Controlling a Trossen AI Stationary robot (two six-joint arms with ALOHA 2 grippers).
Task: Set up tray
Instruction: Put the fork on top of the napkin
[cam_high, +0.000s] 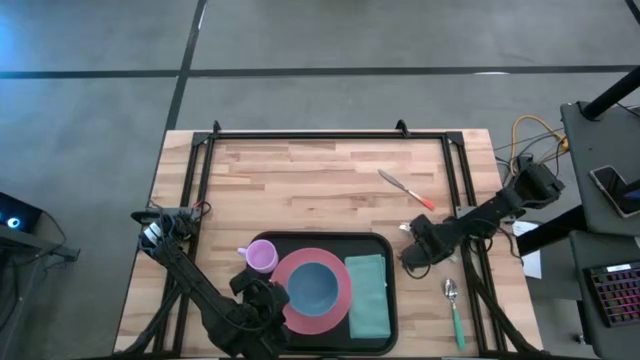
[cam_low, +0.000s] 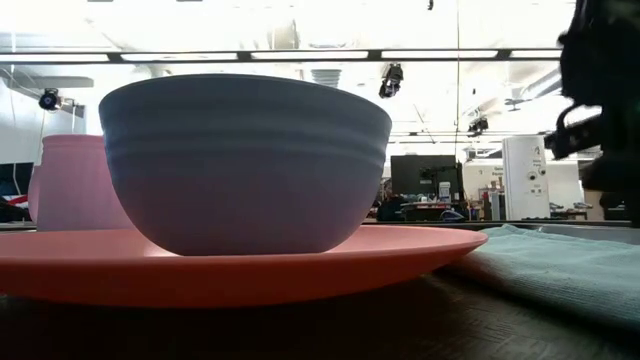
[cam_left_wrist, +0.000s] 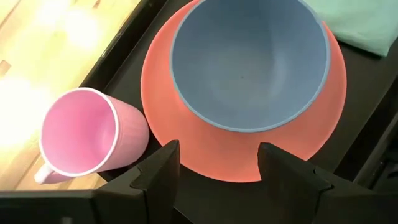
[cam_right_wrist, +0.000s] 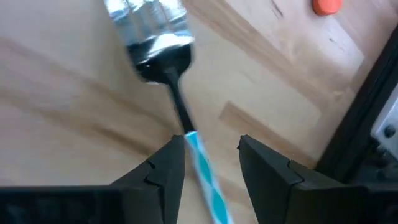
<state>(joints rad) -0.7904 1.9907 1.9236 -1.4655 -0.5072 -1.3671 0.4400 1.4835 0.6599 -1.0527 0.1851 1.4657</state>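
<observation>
The black tray (cam_high: 378, 243) lies at the table's near middle. On it stand a pink cup (cam_high: 261, 256), a pink plate (cam_high: 340, 300) with a blue bowl (cam_high: 313, 285) on it, and a folded teal napkin (cam_high: 367, 295). My left gripper (cam_high: 262, 300) is open at the tray's near left corner, its fingers (cam_left_wrist: 219, 152) well above the plate's rim (cam_left_wrist: 217, 168). My right gripper (cam_high: 415, 252) is open just right of the tray. A fork (cam_right_wrist: 158, 43) with a blue-and-white handle (cam_right_wrist: 202, 162) runs between its fingers, close to one of them. My right gripper has the fork's handle (cam_right_wrist: 194, 142) in the gap between its open fingers, close against the inner side of one finger (cam_right_wrist: 171, 162). I cannot tell whether that finger touches it. The fingers stand on either side of the fork.
A knife with an orange handle (cam_high: 405, 190) lies on the table far right of the tray; its handle end shows in the right wrist view (cam_right_wrist: 326, 6). A spoon with a green handle (cam_high: 455, 308) lies right of the tray near the front edge. Black frame rails (cam_high: 460, 190) run along the table's sides.
</observation>
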